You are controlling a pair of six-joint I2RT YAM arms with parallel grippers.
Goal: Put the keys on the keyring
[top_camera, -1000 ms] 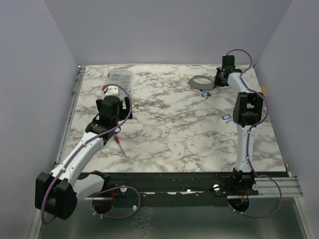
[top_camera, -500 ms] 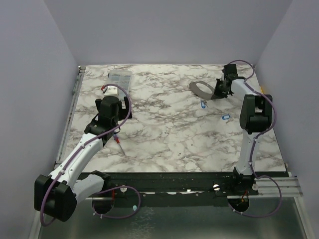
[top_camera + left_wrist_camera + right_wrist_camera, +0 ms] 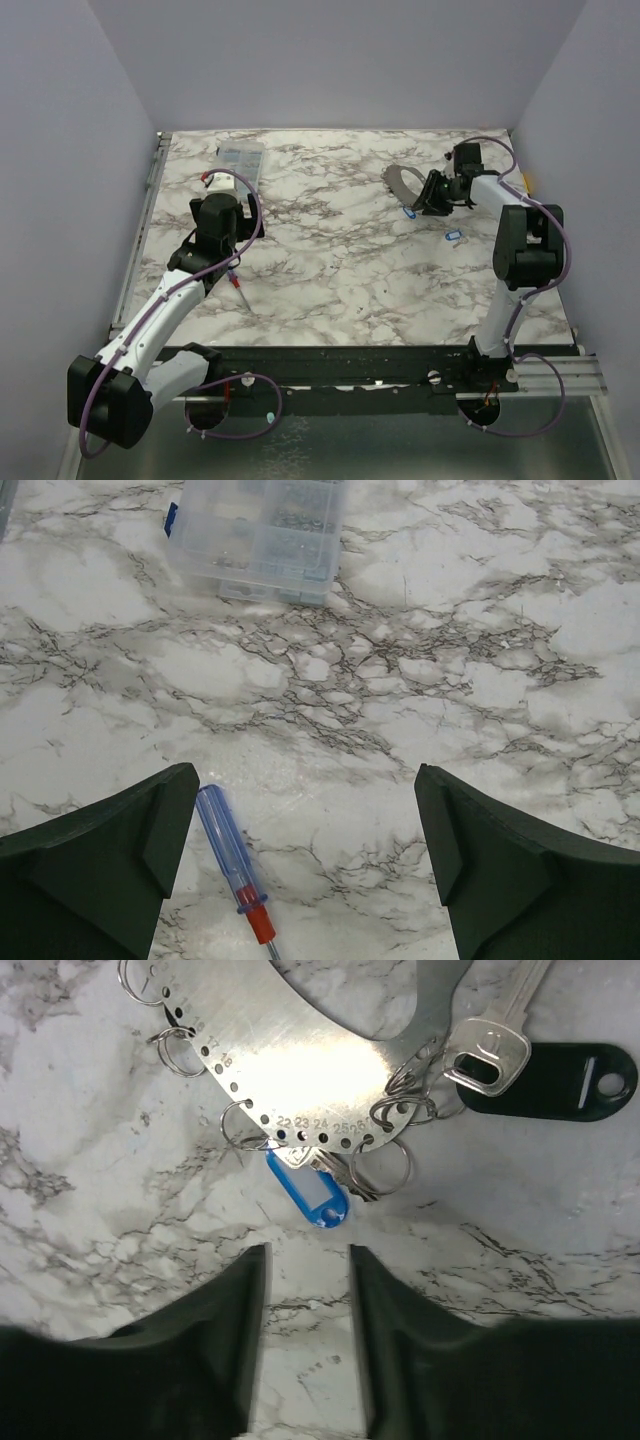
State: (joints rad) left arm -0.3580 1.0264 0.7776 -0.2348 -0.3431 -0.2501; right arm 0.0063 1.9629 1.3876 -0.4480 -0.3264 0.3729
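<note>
Our right end effector slightly parted, empty; ahead, blue-tagged key at rim of flat grey perforated metal keyring, threading unclear; second blue-tagged key loose nearby. Our left end effector wide, empty.

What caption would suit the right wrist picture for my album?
Right tool, jaws slightly apart and empty, faces a blue-tagged key at the rim of the keyring.
</note>
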